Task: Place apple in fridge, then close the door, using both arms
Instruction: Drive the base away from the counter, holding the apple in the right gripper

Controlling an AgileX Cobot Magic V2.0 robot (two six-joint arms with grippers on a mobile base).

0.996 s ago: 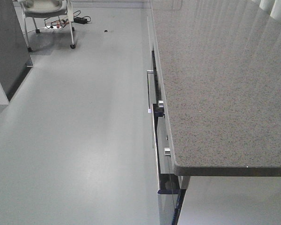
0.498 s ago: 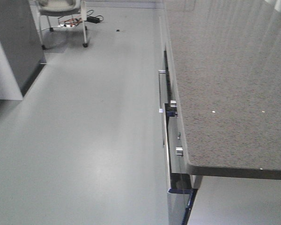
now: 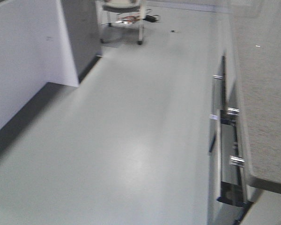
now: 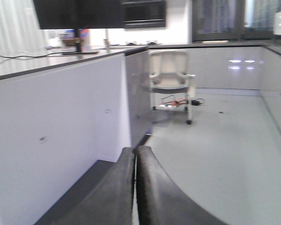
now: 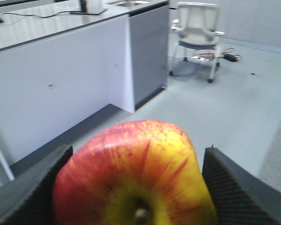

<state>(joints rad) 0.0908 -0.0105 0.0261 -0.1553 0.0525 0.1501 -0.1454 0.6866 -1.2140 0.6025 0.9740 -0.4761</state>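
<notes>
A red apple [image 5: 131, 173] with a yellow patch round its stem dimple fills the bottom of the right wrist view. My right gripper [image 5: 136, 151] is shut on it, one ribbed black finger [image 5: 33, 187] on each side. In the left wrist view my left gripper [image 4: 135, 150] is shut with nothing in it, its two black fingers pressed together and pointing over the floor. Neither gripper shows in the front view. The fridge and its door are out of view.
A white counter side [image 3: 23, 70] with a dark grey end panel [image 3: 82, 33] runs along the left. The grey speckled counter [image 3: 267, 93] stands at the right, its lower drawer [image 3: 227, 164] ajar. A wheeled chair [image 3: 124, 7] stands over cables far ahead. Grey floor [image 3: 131, 131] lies between.
The front view has swung left: the speckled counter slid toward the right edge, and the white counter side and grey panel came in at the left.
</notes>
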